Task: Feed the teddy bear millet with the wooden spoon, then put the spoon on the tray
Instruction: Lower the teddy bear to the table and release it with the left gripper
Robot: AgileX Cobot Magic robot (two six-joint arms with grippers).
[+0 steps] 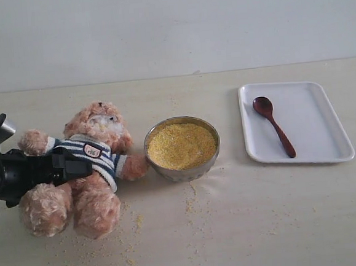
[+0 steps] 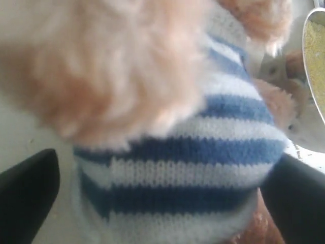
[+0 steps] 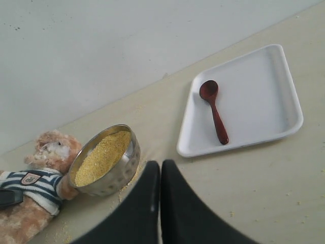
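The left pincer [image 2: 167,173] stands apart around the teddy bear [image 1: 96,145], at the left. The right pincer [image 3: 160,170], pressed together, is nearer the wooden spoon [image 1: 273,125], which lies on the tray [image 1: 327,152] at the right, with its handle pointing near-right.

We are looking at what is most likely a robot lab bench and not a home. We are seeing a bare pale tabletop [image 1: 296,222] backing onto a plain white wall [image 1: 169,23]. A black robot arm [image 1: 21,173] is reaching in from the left edge of the exterior view. A few props are sitting spaced out: a teddy bear [image 1: 96,152], a metal bowl [image 1: 184,172] of millet [image 1: 180,146], and a white tray [image 1: 314,134] carrying a wooden spoon [image 1: 276,129]. Loose grains are lying scattered on the tabletop.
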